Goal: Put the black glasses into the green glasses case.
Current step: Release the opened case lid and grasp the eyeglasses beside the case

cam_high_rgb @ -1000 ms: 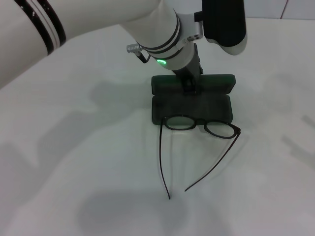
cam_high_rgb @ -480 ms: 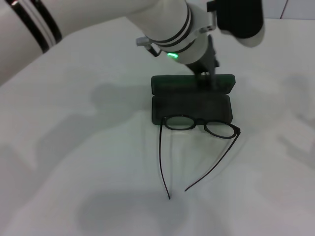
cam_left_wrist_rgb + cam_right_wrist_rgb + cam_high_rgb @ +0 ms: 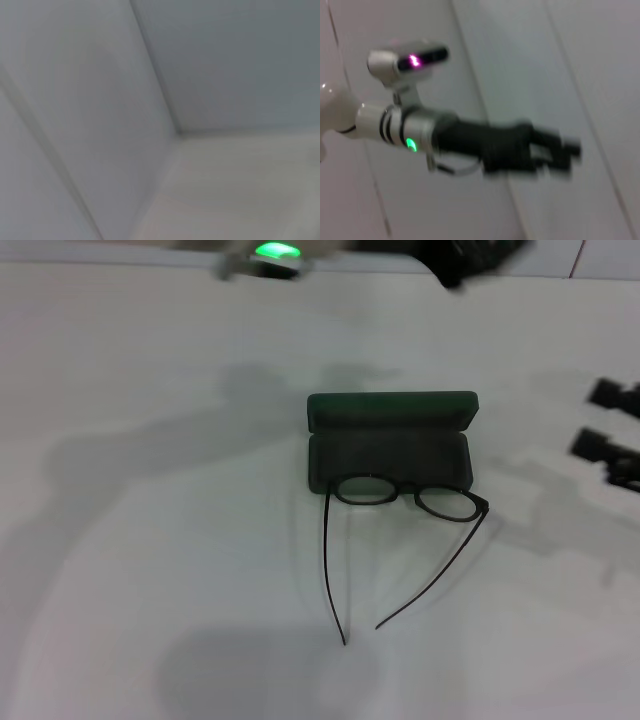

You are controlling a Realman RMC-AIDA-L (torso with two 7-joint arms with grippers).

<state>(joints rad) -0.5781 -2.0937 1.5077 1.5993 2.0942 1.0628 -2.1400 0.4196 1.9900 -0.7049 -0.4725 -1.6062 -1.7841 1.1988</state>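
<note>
White surface (image 3: 150,540) carries light, fragile black glasses (image 3: 405,502), best pinched at the bridge; right end effector (image 3: 612,434) spread apart.

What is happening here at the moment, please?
Nothing is being held right now. The green glasses case lies open on the white table, and the black glasses rest with their lenses over the case's front edge and their temple arms spread out on the table. The left gripper is raised away above the far side of the table. The right gripper is moving at the right edge, apart from both things.
</note>
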